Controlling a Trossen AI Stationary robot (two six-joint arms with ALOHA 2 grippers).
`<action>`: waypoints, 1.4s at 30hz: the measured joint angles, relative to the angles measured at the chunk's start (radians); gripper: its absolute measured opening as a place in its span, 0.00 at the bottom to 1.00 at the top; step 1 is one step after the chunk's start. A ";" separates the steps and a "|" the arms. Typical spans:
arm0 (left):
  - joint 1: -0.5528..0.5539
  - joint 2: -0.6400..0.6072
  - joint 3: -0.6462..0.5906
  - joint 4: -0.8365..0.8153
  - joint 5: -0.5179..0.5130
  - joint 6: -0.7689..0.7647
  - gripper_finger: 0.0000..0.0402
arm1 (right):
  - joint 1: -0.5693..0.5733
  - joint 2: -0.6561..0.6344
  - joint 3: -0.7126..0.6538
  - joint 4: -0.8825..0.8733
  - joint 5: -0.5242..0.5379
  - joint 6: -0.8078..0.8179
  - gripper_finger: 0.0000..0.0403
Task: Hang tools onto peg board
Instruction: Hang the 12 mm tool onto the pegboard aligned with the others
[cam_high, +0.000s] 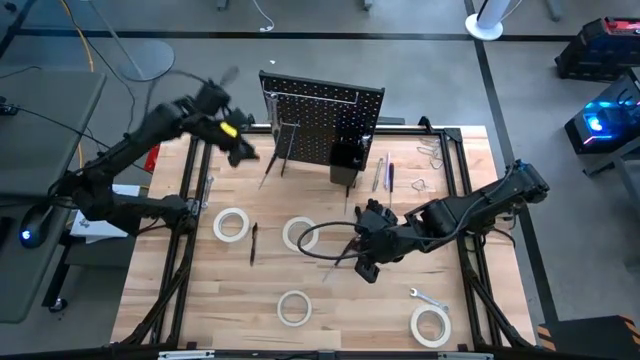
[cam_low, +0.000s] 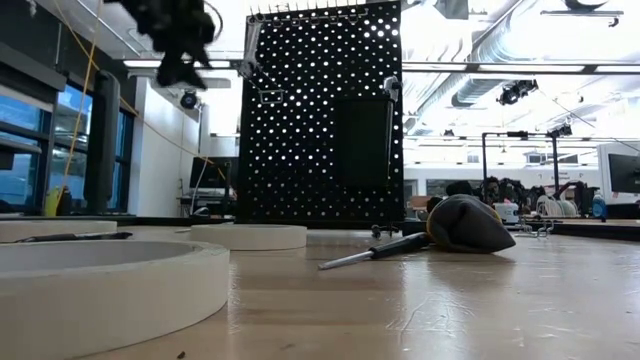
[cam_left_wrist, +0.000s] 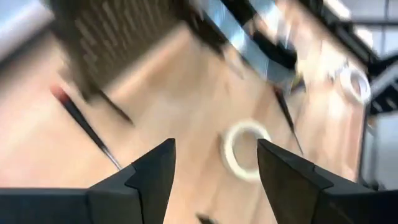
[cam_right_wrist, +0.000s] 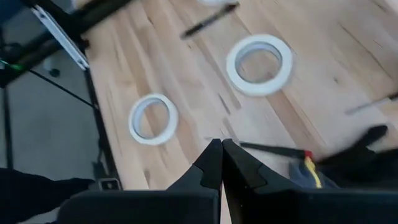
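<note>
The black peg board (cam_high: 322, 122) stands upright at the table's far middle, with a small black bin (cam_high: 346, 157) on its face and thin rods (cam_high: 281, 152) leaning against it. My left gripper (cam_high: 240, 150) hangs open in the air left of the board, nothing between its fingers (cam_left_wrist: 216, 143). My right gripper (cam_high: 366, 268) is shut above the table's middle (cam_right_wrist: 222, 144) and holds nothing that I can see. Several white tape rolls (cam_high: 230, 225) (cam_high: 293, 307) lie flat on the wood. A dark screwdriver (cam_high: 253, 242) and a silver wrench (cam_high: 428, 298) lie there too.
More slim tools (cam_high: 385, 175) lie right of the board. A dark bundle (cam_low: 470, 222) and a screwdriver (cam_low: 375, 252) lie in front of the board in the low view. The black table frame (cam_high: 190, 200) runs along both sides. Bare wood shows at the near middle.
</note>
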 joint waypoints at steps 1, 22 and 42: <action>-0.024 -0.015 -0.050 0.003 0.002 -0.014 0.53 | 0.004 0.000 0.000 -0.015 0.000 0.007 0.00; -0.280 -0.168 -0.685 0.208 -0.772 -0.758 0.04 | -0.138 0.001 0.000 -0.219 0.075 -0.003 0.00; -0.377 0.152 -0.715 0.192 -1.108 -1.969 0.00 | -0.464 0.002 -0.095 -0.071 -0.391 -0.553 0.00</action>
